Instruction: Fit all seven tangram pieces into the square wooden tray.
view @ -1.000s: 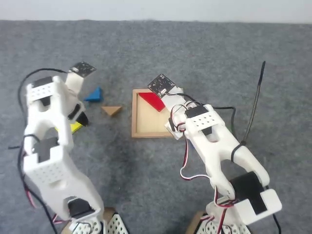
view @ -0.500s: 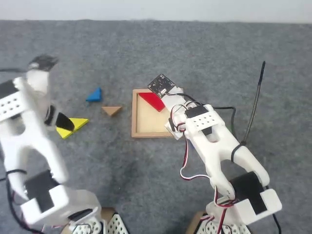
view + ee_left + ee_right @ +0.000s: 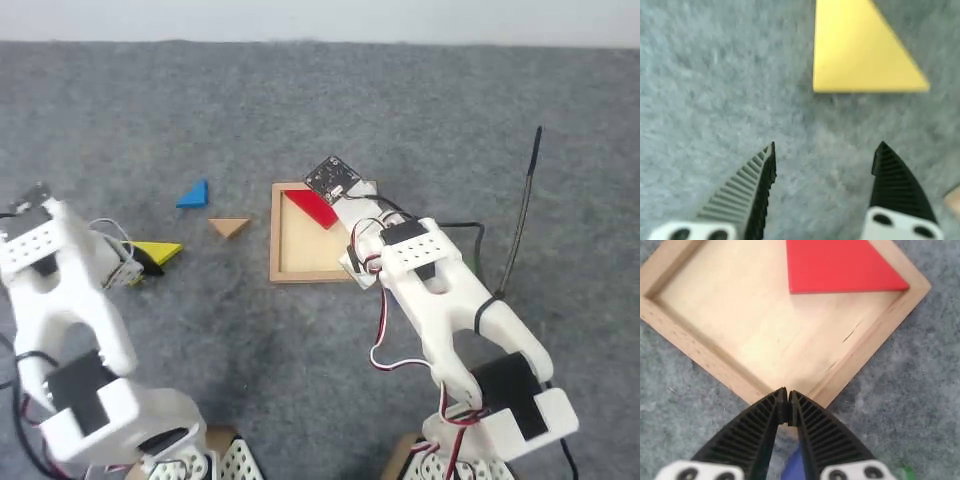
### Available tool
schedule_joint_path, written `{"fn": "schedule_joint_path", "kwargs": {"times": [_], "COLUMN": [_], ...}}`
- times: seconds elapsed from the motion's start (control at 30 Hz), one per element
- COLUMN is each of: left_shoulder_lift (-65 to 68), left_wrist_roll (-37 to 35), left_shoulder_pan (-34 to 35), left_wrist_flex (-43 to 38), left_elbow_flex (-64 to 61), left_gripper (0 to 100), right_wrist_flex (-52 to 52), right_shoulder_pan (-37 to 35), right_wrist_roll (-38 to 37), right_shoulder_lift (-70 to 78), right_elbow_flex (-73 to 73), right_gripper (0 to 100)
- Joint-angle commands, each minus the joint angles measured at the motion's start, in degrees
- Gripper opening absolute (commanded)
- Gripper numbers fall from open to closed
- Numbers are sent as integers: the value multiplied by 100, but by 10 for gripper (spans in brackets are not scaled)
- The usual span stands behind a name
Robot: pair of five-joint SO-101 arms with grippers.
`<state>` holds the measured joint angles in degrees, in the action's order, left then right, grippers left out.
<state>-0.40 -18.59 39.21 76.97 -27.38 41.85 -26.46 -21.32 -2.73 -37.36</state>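
While the square wooden tray sits near the middle of the grey worktop, most of its floor is bare; one red triangle lies inside, in the far part of the tray. In the right wrist view the red triangle rests with its long side along one wall of the tray.

The right hand is closed, its two ribbed fingers pressed together with nothing between them, the tips over one corner of the tray's rim.

Three pieces lie loose on the worktop between the tray and the left edge: a blue triangle farthest back, a small tan triangle just beside the tray's left wall, and a yellow triangle nearer the left edge.

The left hand is spread wide and holds nothing, its tips over bare worktop with the yellow triangle just beyond them, apart from both fingers.
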Motion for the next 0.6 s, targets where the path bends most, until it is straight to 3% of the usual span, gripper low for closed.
{"fn": "schedule_joint_path", "kwargs": {"times": [0.0,0.27,0.57], "left_shoulder_lift": [-18,-18,-9], "left_wrist_roll": [-519,-633,-1512], "left_shoulder_pan": [-70,-35,-88], "left_wrist_flex": [-615,-1864,-1837], "left_elbow_flex": [-127,-778,101], "left_gripper": [301,302,371], "right_wrist_flex": [-127,-127,-119], "right_shoulder_pan": [-22,-22,-22], "right_wrist_roll": [-35,-44,-53], "right_shoulder_lift": [-242,-242,-242], "right_elbow_flex": [44,44,44], "right_gripper": [10,10,10]}}
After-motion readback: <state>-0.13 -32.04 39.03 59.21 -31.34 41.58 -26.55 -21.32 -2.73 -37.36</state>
